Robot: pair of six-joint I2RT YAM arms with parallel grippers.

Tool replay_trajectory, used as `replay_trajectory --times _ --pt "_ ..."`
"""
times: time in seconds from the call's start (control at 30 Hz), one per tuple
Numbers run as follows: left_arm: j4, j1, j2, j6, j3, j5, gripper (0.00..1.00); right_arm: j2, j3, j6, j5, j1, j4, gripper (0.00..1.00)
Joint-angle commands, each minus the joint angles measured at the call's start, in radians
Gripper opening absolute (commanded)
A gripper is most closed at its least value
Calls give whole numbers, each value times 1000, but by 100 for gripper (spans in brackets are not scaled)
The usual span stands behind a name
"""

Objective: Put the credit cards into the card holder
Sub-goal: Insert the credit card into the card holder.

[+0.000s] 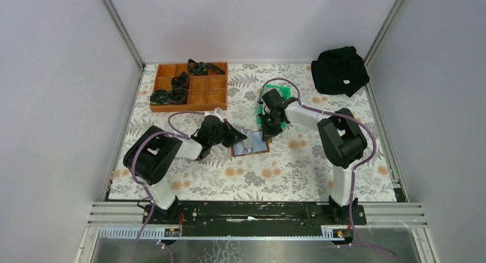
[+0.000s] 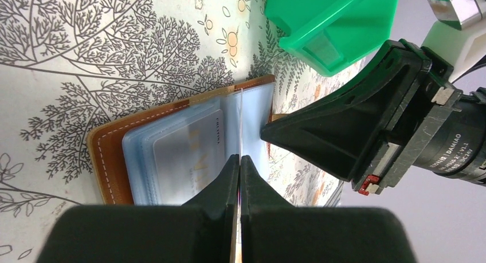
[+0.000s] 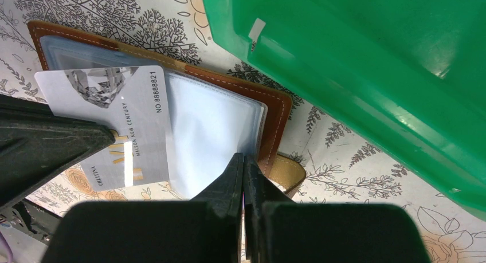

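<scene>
The left hand (image 2: 239, 160) pinches a grey card (image 3: 123, 120) over the open card holder (image 3: 275, 111), which lies beside a green bin (image 3: 372, 74). The right hand (image 3: 243, 160) is pressed together at the clear pocket. The card could miss the pocket and slip out. The flowery surface (image 1: 298, 171) has grey walls around it.

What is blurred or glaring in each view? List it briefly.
Top external: even light, soft shadows. Left wrist: the left tool looms dark and soft, card holder sharp. Right wrist: glare spots on the green bin; credit card print legible.
</scene>
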Motion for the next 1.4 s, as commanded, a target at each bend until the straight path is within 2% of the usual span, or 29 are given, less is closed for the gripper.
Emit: replay_trajectory --times 0.0,1.37 --pt "73 4 27 1 -11 17 0 59 -18 -8 20 5 -3 0" --pt "13 -46 24 -17 -71 -58 0 59 -17 -1 54 3 -18 0"
